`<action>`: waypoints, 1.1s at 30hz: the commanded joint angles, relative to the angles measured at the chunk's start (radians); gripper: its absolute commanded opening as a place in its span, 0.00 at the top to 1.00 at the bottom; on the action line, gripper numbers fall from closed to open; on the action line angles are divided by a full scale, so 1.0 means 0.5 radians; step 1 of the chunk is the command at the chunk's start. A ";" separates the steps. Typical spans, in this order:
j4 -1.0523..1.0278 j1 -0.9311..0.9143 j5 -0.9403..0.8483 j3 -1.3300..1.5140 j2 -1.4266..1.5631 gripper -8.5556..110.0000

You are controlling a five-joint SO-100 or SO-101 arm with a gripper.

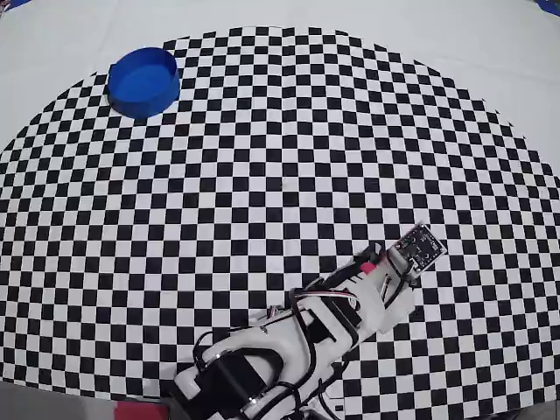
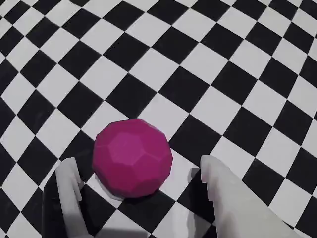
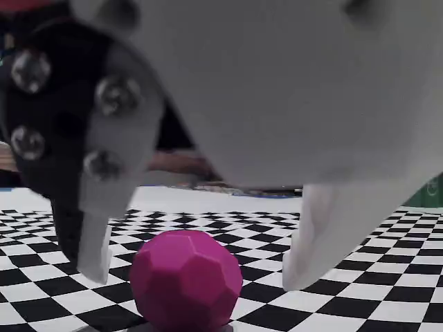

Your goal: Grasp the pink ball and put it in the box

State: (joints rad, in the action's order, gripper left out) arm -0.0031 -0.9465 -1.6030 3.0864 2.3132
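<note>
Low in the centre of the wrist view, the pink ball (image 2: 132,158) is sitting on the checkered desk (image 2: 163,59), and we are straddling it with the gripper (image 2: 136,173) about half open, one finger showing at the lower left and the other at the lower right of that frame. Neither of the fingers (image 2: 67,186) is touching the ball yet; the fixed view is showing the ball (image 3: 185,280) at the bottom centre with both tips hanging a little above the desk (image 3: 34,290) on either side. To close well, we are judging that the tips need to come lower, to about the ball's middle, because a faceted sphere pinched near its top is likely to squirt out. The ball seems to lie nearer the left finger in the wrist view, so a small shift to centre it looks wise. The box (image 1: 143,81) is waiting in the upper left of the overhead view, well apart from the arm at the lower middle.
</note>
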 commanded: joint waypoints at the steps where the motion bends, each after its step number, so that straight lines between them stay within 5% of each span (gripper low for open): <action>1: 0.018 -0.006 0.003 -0.098 -0.037 0.69; 33: 0.028 -0.015 -0.009 -0.276 -0.267 0.69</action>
State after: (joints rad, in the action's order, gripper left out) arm -0.0031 -0.9449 -1.6030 2.9882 2.1813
